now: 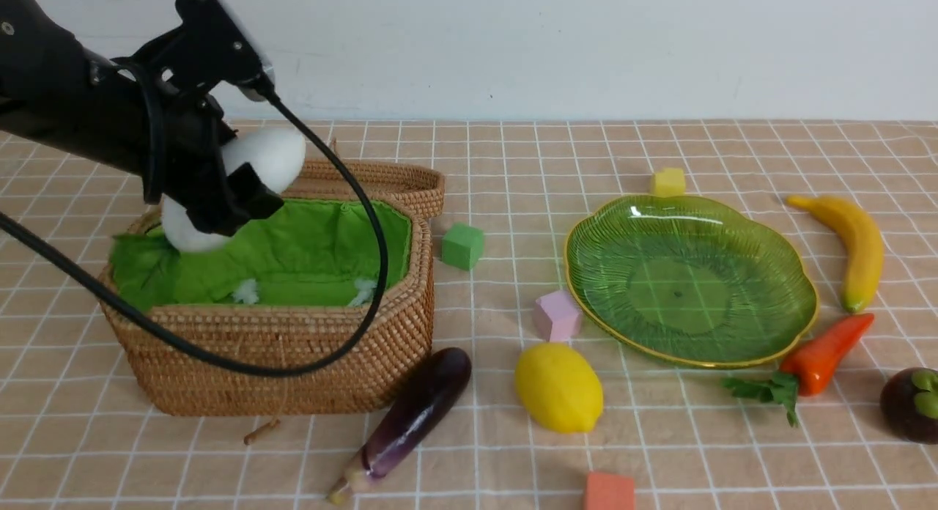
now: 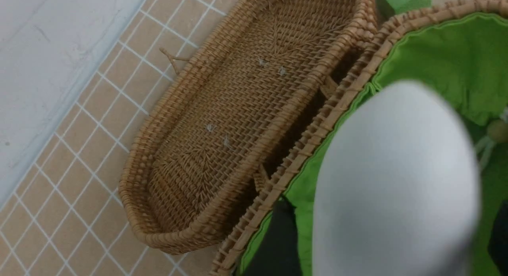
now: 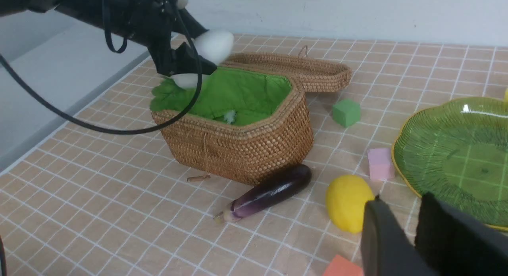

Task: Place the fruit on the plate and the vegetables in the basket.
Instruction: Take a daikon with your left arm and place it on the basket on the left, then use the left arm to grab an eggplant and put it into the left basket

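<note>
ROBOT AT WORK: The black left arm (image 1: 66, 107) reaches in over the left edge of the tabletop (image 1: 513, 165), wrist angled down. Its left gripper (image 1: 223, 202) is spread wide around a white radish (image 1: 275, 158), a sliver of gap beside each finger (image 2: 278, 240). The right gripper (image 3: 416, 232) hangs toward the tabletop's near edge, jaws almost together, holding nothing.

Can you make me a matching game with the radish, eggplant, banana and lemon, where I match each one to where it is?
Things:
1 radish
2 eggplant
3 banana
4 lemon

Places:
A right of the plate
B just in front of the pink cube
C over the basket
D lying by the basket's front right corner

Pairs: 1-C, 2-D, 3-A, 4-B.
</note>
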Motion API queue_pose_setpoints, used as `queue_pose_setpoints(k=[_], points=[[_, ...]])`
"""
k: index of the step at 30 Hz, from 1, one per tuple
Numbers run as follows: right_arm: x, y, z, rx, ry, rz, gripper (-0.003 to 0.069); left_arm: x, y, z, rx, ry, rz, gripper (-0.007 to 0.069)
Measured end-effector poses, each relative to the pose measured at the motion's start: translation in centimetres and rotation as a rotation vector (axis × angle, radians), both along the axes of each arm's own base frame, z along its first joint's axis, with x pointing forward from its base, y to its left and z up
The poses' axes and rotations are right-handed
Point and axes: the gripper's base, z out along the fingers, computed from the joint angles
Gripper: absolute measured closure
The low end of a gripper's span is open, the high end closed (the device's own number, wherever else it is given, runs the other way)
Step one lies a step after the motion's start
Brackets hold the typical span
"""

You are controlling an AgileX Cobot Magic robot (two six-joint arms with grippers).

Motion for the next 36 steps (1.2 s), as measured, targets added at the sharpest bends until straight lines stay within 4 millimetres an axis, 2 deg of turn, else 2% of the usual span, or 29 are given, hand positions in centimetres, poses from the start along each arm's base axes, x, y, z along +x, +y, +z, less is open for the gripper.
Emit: queue_pose_setpoints(k=[3, 6, 9, 10, 12, 13, 14, 15, 17, 19, 20, 24, 27, 31, 32, 36], points=[[0.0, 0.0, -0.1, -0.001, 0.007, 0.005, 0.0498, -0.2, -0.2, 0.5, -0.003, -0.023, -0.003, -0.0028], [0.0, 0.0, -0.1, -0.002, 0.008, 0.006, 0.0498, -1.0, -1.0, 1.5, -0.03, -0.035, -0.008, 0.0048], [0.0, 0.0, -0.1, -0.003, 0.01, 0.007, 0.0498, -2.7, -3.1, 2.7, -0.085, -0.006, -0.036, 0.02], [-0.1, 0.1, -0.2, -0.007, 0.017, 0.012, 0.0498, -4.2, -4.9, 3.2, -0.125, 0.049, -0.061, 0.0343], [-0.2, 0.1, -0.3, -0.016, 0.033, 0.023, 0.0498, -6.3, -7.3, 3.4, -0.15, 0.139, -0.098, 0.0531], [-0.2, 0.1, -0.4, -0.018, 0.038, 0.026, 0.0498, -6.5, -7.6, 3.4, -0.15, 0.151, -0.101, 0.0546], [-0.3, 0.2, -0.5, -0.028, 0.056, 0.038, 0.0498, -8.2, -9.4, 3.0, -0.152, 0.251, -0.107, 0.0624], [-0.4, 0.2, -0.6, -0.034, 0.066, 0.046, 0.0498, -8.8, -10.1, 2.7, -0.149, 0.291, -0.101, 0.0638], [-0.6, 0.3, -0.9, -0.049, 0.093, 0.063, 0.0498, -10.9, -11.8, 1.2, -0.118, 0.411, -0.053, 0.0638], [-0.7, 0.3, -1.1, -0.065, 0.115, 0.077, 0.0498, -13.0, -12.9, -1.5, -0.038, 0.507, 0.018, 0.0638], [-0.8, 0.3, -1.2, -0.071, 0.12, 0.079, 0.0498, -14.1, -13.2, -3.1, 0.002, 0.541, 0.054, 0.0638], [-0.8, 0.3, -1.3, -0.081, 0.126, 0.079, 0.0496, -15.8, -12.8, -7.8, 0.022, 0.581, 0.155, 0.0638], [-0.8, 0.3, -1.3, -0.082, 0.128, 0.08, 0.0496, -15.3, -12.0, -9.7, -0.086, 0.54, 0.24, 0.061], [-0.8, 0.3, -1.3, -0.083, 0.129, 0.08, 0.0496, -13.9, -11.5, -9.9, -0.209, 0.469, 0.287, 0.0505], [-0.8, 0.3, -1.3, -0.083, 0.129, 0.08, 0.0496, -13.2, -11.4, -9.8, -0.255, 0.435, 0.294, 0.0437], [-0.8, 0.3, -1.3, -0.083, 0.129, 0.08, 0.0496, -11.8, -11.3, -10.6, -0.297, 0.405, 0.318, 0.0259]])
